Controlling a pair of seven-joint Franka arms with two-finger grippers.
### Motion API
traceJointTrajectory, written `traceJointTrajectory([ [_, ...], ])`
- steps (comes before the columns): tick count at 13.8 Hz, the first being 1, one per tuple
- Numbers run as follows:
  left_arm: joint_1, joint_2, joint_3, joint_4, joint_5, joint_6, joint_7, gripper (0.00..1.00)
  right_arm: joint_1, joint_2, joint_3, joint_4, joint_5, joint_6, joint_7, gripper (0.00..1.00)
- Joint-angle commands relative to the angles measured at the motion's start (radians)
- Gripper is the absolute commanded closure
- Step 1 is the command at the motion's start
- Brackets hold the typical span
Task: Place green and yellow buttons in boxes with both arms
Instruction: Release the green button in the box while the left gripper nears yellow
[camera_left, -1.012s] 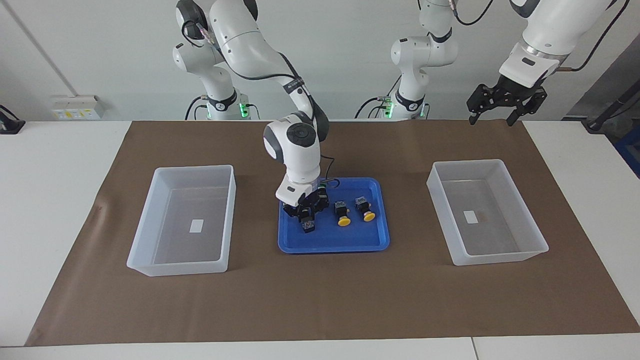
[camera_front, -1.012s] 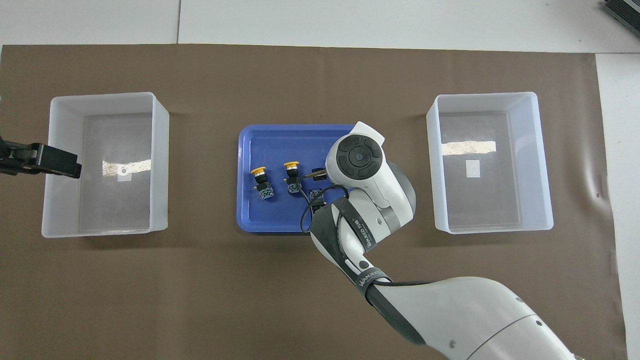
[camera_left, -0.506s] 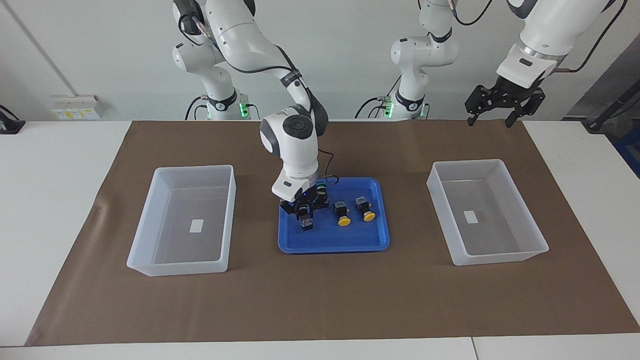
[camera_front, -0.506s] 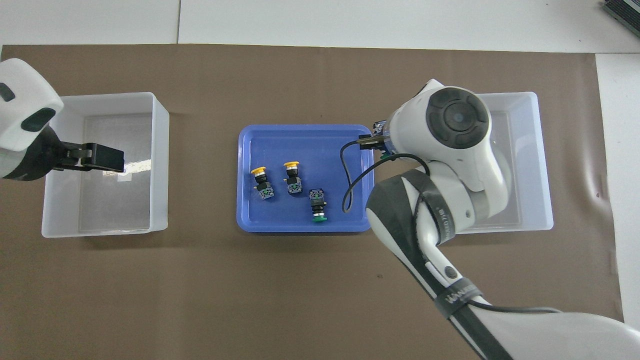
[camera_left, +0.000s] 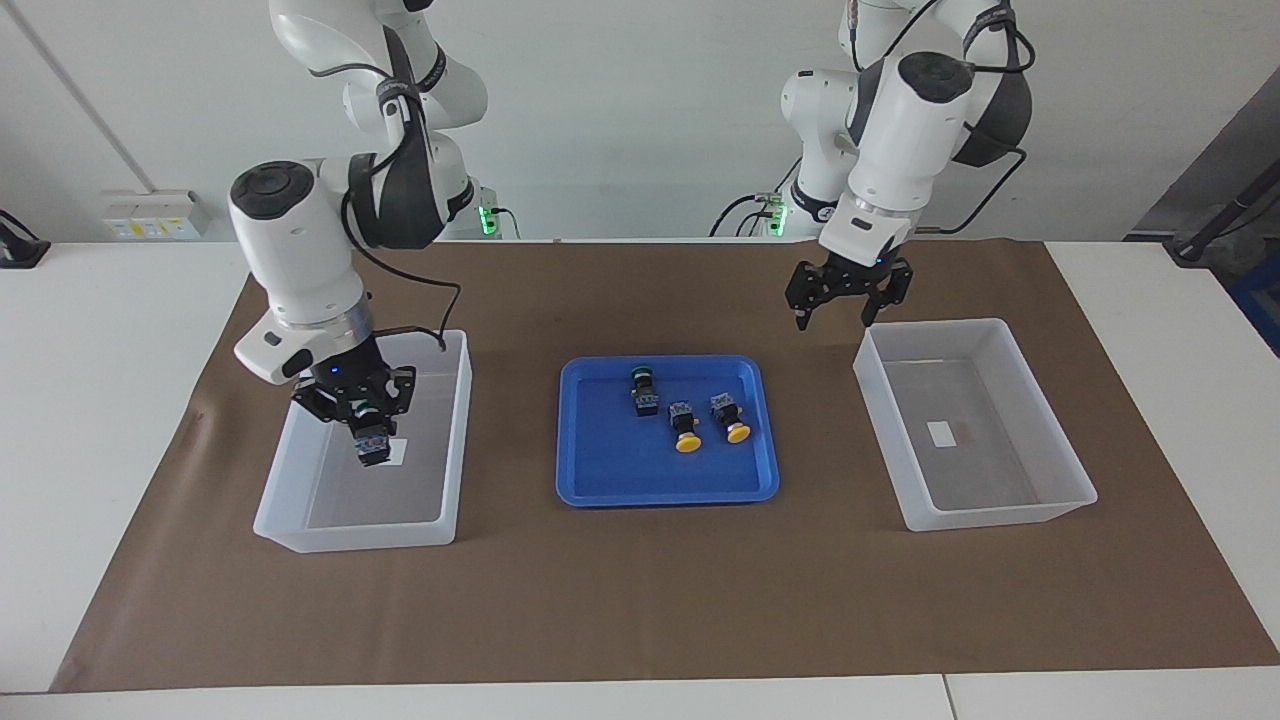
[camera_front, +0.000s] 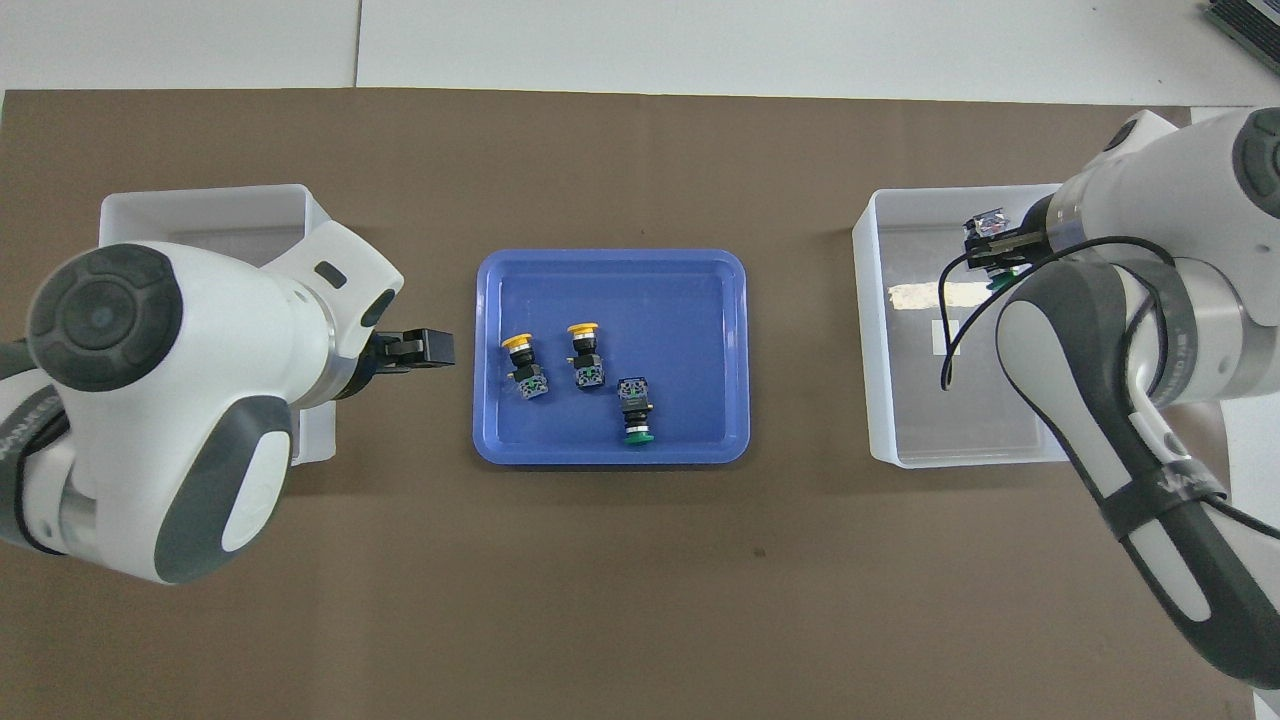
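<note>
The left gripper (camera_left: 848, 300) hangs with its fingers apart over the mat (camera_left: 640, 600), between the tray (camera_left: 600, 490) and the empty box (camera_left: 1000, 515) at its own end of the table, so it looks set for the next pick. In the tray the green button (camera_left: 643, 388) lies nearest the robots, and the two yellow buttons (camera_left: 685, 425) lie just beside each other a little farther out, caps pointing away from the robots. The right gripper (camera_left: 368, 440) is clamped on the held button (camera_left: 372, 450), green cap towards the robots, over the middle of the other box (camera_left: 290, 535), above its sticker (camera_left: 400, 452); whether it is below the rim I cannot tell. The step in hand seems to be the drop: better to lower until the fall is short, since a blocky body with a round cap may bounce or roll, then spread the fingers wide and rise straight up, clear of the tall walls, before swinging away. The left gripper would do well to come down on a yellow button's body, not its wide cap
</note>
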Motion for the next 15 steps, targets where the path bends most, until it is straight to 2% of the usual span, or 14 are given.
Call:
traceJointTrajectory([
  [1, -0.062, 0.062, 0.015, -0.047, 0.001, 0.13, -0.084, 0.0, -0.041, 0.043, 0.018, -0.053, 0.005, 0.114, -0.031, 1.0],
  [3, -0.068, 0.068, 0.015, -0.104, 0.001, 0.229, -0.094, 0.0, -0.046, 0.115, 0.018, -0.062, 0.014, 0.218, -0.032, 1.0],
  [7, -0.115, 0.183, 0.015, -0.101, 0.002, 0.345, -0.16, 0.03, -0.066, 0.14, 0.018, -0.159, 0.025, 0.346, -0.037, 1.0],
  [8, -0.117, 0.201, 0.015, -0.098, 0.002, 0.362, -0.167, 0.04, -0.064, 0.141, 0.018, -0.163, 0.025, 0.349, -0.037, 0.93],
  [9, -0.126, 0.217, 0.015, -0.095, 0.002, 0.371, -0.175, 0.06, -0.066, 0.141, 0.018, -0.163, 0.025, 0.349, -0.037, 0.61],
  [10, -0.137, 0.238, 0.017, -0.095, 0.004, 0.393, -0.19, 0.09, -0.067, 0.141, 0.018, -0.163, 0.025, 0.347, -0.037, 0.13],
  [11, -0.14, 0.263, 0.017, -0.093, 0.01, 0.414, -0.198, 0.11, -0.069, 0.14, 0.018, -0.16, 0.025, 0.346, -0.037, 0.0],
  [13, -0.16, 0.306, 0.017, -0.085, 0.064, 0.45, -0.264, 0.14, -0.067, 0.118, 0.018, -0.148, 0.025, 0.334, -0.037, 0.0],
  [15, -0.16, 0.31, 0.015, -0.085, 0.075, 0.464, -0.281, 0.19, -0.055, 0.072, 0.018, -0.148, 0.025, 0.308, -0.028, 0.0],
])
